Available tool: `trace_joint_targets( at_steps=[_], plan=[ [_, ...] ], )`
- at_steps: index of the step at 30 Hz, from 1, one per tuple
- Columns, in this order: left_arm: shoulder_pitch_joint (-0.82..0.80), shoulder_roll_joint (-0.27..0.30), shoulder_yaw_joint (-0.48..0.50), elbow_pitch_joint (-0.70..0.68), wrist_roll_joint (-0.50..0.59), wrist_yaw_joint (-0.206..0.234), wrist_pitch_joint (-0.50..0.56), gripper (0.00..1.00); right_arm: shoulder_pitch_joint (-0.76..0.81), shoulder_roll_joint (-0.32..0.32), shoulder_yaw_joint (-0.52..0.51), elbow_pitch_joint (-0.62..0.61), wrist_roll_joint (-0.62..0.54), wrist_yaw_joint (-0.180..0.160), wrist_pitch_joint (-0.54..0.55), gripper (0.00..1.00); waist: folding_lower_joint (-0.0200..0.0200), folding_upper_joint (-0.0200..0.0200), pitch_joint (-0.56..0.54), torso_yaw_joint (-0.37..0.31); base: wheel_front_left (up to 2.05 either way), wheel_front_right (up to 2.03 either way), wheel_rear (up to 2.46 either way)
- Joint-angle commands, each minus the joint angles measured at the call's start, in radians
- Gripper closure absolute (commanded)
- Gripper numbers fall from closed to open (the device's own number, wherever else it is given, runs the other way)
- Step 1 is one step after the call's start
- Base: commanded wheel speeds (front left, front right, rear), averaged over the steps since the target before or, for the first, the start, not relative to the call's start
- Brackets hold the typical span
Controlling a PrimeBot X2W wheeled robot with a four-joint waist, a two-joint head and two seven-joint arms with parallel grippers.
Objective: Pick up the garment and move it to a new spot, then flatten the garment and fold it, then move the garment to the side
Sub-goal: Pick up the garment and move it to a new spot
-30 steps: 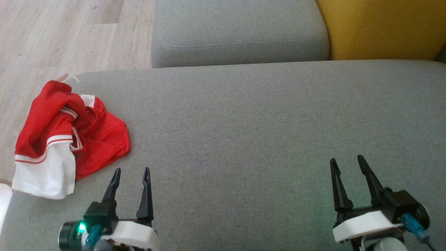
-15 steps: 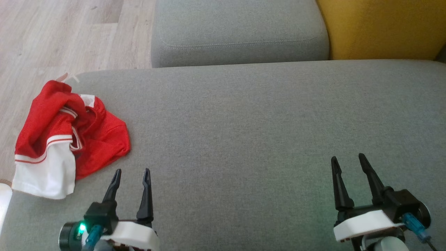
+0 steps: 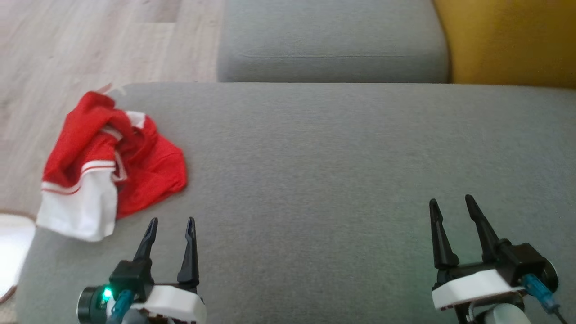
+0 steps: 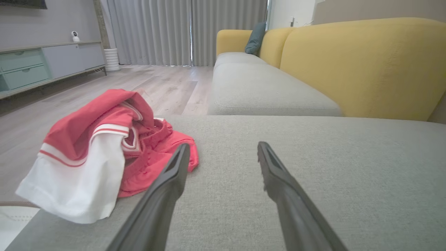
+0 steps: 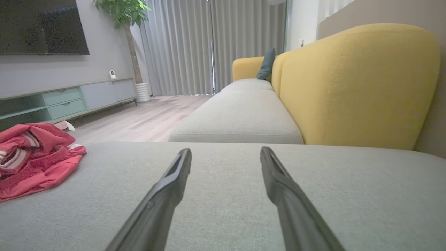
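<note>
Left gripper (image 3: 172,219) and right gripper (image 3: 451,199) hang open, empty, above the grey sofa seat (image 3: 315,180). At eleven o'clock from my left one, near it, the red-and-white garment (image 3: 112,166) lies crumpled. I judge nothing done: pickup, flattening, folding, setting aside all remain.

Your head camera looks steeply down on the grey seat (image 3: 315,157), with the garment (image 3: 112,162) at ten o'clock. Both wrist cameras sit low, close over the seat, facing along it toward the curtains (image 4: 156,31); each shares the garment and yellow backrest (image 5: 348,87) with the head view.
</note>
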Motion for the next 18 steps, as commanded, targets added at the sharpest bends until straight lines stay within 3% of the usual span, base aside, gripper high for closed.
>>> trace_joint_targets(
  at_steps=[1, 18],
  plan=[
    [-0.053, -0.004, 0.029, -0.033, -0.002, -0.001, -0.012, 0.00, -0.056, -0.010, 0.024, -0.038, 0.007, 0.008, -0.011, 0.00, 0.0000, 0.0000, -0.001, 0.035, 0.00, 0.00, 0.00],
    [-0.074, -0.001, 0.052, -0.053, 0.018, -0.010, -0.012, 0.00, -0.057, -0.010, 0.039, -0.049, 0.037, 0.008, -0.011, 0.00, 0.0000, 0.0000, -0.003, 0.351, 0.00, 0.00, 0.00]
  ],
)
